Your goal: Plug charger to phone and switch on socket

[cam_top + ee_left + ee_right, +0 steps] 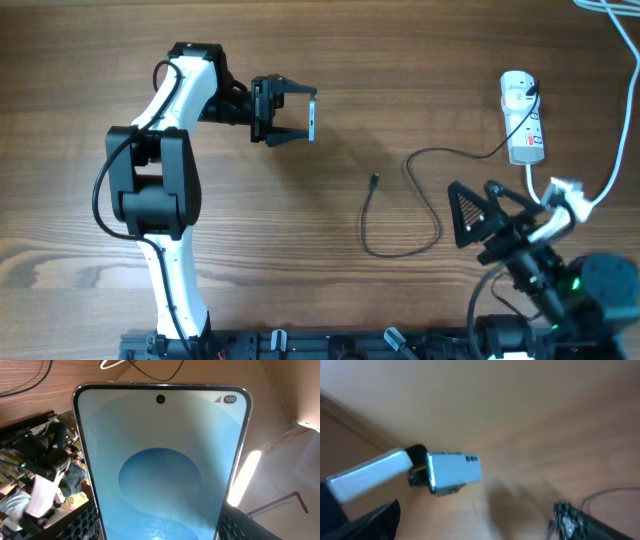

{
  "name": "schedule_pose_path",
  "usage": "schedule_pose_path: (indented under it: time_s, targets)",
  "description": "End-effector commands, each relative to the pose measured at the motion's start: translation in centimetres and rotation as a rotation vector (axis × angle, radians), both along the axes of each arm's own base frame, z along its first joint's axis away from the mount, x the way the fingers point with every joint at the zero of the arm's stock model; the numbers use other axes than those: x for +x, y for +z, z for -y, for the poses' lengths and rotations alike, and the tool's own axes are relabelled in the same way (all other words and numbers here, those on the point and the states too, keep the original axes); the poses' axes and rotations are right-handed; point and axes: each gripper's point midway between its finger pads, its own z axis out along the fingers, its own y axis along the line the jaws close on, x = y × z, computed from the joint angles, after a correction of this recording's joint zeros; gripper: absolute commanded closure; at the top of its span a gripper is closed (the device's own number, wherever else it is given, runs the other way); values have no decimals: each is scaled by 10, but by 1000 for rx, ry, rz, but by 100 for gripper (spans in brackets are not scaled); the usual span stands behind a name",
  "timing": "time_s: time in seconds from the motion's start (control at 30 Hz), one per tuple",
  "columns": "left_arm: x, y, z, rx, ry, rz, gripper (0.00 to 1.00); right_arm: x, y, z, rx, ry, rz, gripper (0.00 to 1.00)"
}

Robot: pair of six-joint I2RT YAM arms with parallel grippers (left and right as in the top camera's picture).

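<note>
My left gripper is shut on the phone and holds it on edge above the table, left of centre. In the left wrist view the phone's blue screen fills the frame between my fingers. The right wrist view shows the phone's silver back. The charger's thin black cable loops from the white socket at the far right. Its connector tip lies free on the table. My right gripper is open and empty, just right of the cable loop.
A thick white cord runs from the socket area along the right edge. The robot bases and their black cables sit along the front edge. The wooden table lies bare between the phone and the socket.
</note>
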Motion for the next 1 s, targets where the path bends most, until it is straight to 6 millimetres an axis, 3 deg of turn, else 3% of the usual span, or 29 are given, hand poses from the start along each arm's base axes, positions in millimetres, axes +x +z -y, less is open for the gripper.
schedule_pose_path:
  time_s: [0.0, 0.1, 0.2, 0.3, 0.47, 0.57, 0.63, 0.77, 0.97]
  targets:
    - [1, 23, -2, -40, 28, 57, 34, 3, 6, -10, -92, 95, -99, 0]
    - [1, 23, -2, -40, 28, 57, 34, 10, -9, -15, 90, 68, -290, 0]
    - [1, 23, -2, -40, 28, 56, 34, 2, 6, -47, 37, 341, -180, 0]
    - [1, 23, -2, -40, 28, 56, 34, 1, 5, -50, 12, 372, -212, 1]
    - [1, 23, -2, -40, 28, 57, 34, 8, -9, -8, -286, 135, -459, 1]
    - [1, 23, -2, -40, 28, 56, 34, 10, -11, -3, -424, 115, -574, 1]
    - [1, 23, -2, -40, 28, 56, 34, 13, -16, -13, -480, 156, -607, 1]
    - [1, 23, -2, -40, 28, 57, 34, 21, -16, -61, -546, 241, -618, 1]
    - [1, 23, -2, -40, 28, 57, 34, 37, -21, -126, -709, 220, -616, 1]
